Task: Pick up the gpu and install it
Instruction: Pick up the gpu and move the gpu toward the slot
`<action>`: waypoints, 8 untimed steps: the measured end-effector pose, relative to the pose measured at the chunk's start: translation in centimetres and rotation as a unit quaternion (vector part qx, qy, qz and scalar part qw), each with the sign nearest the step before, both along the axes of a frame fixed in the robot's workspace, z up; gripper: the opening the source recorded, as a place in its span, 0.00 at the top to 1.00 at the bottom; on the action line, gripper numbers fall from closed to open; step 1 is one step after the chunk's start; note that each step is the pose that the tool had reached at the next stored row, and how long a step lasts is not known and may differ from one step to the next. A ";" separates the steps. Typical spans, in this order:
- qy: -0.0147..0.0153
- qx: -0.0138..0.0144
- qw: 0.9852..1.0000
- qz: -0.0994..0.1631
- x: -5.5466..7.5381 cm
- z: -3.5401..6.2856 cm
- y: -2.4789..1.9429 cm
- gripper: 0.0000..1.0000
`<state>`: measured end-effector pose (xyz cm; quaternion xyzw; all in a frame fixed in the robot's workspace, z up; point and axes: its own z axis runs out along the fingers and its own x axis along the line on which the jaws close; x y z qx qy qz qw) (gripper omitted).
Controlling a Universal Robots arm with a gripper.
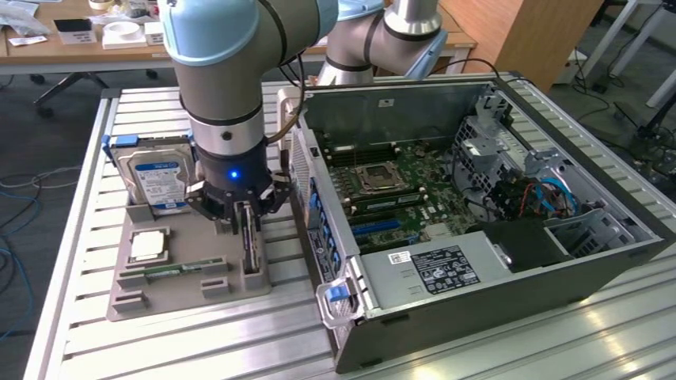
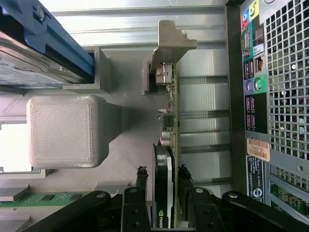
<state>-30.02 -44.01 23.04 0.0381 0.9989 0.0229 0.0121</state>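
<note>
Standing on edge in a slot of the grey tray [image 1: 169,297], lower left of centre in the exterior view, the gpu [image 1: 252,255] is not yet lifted. The claw [image 1: 246,231] straddles it from above, parted narrowly, with one finger beside each face and a sliver of gap on one side. The open computer case [image 1: 476,237] sits on the table [image 1: 74,332] at the exterior view's right, and no card shows in its slots. Judging by this, the grasp is barely begun; lifting and installing are left.

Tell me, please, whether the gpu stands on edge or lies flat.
On edge: the gpu stands upright in a slot of the grey holder, thin edge facing up.
</note>
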 end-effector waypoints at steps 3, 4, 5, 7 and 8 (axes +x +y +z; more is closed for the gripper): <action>0.000 0.000 1.000 0.000 0.0 0.00 0.00 0.61; 0.000 0.000 1.000 0.000 0.0 0.00 0.00 0.61; 0.000 0.000 1.000 0.000 0.0 0.00 0.00 0.61; 0.000 0.000 1.000 0.000 0.0 -0.01 0.00 0.61; 0.000 0.000 1.000 0.000 0.0 -0.01 0.00 0.61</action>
